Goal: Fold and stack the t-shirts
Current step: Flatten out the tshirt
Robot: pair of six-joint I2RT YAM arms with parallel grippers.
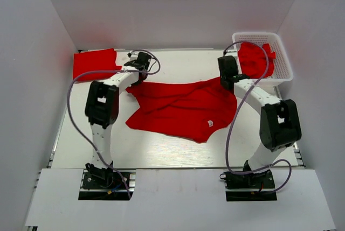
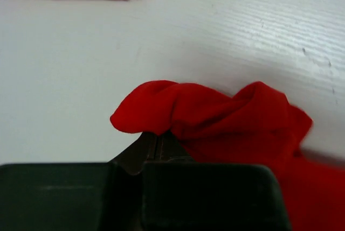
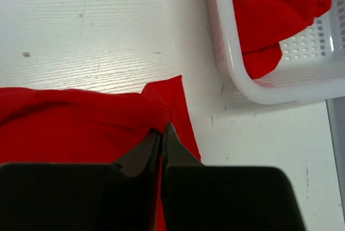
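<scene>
— T-shirt of red fabric: where is it found?

— It is spread, rumpled, across the middle of the white grained table, between the two arms. Its far left corner is bunched up at the left gripper, and its far right corner is met by the right gripper.

— How are the claws set?

— Both are seen pressed together. The left gripper's fingers are closed at the foot of a raised fold of the cloth, and the fold is pinched there. In the right wrist view a thin strip of red is seen between the closed fingers, so that corner is clamped as well.

— What else is laid out?

— A folded red t-shirt is placed flat at the far left corner of the table, well apart from the spread one. A white perforated plastic basket is set at the far right corner, and a heap of red clothing is held inside it. The basket is near the right gripper but is not touched by it.
</scene>
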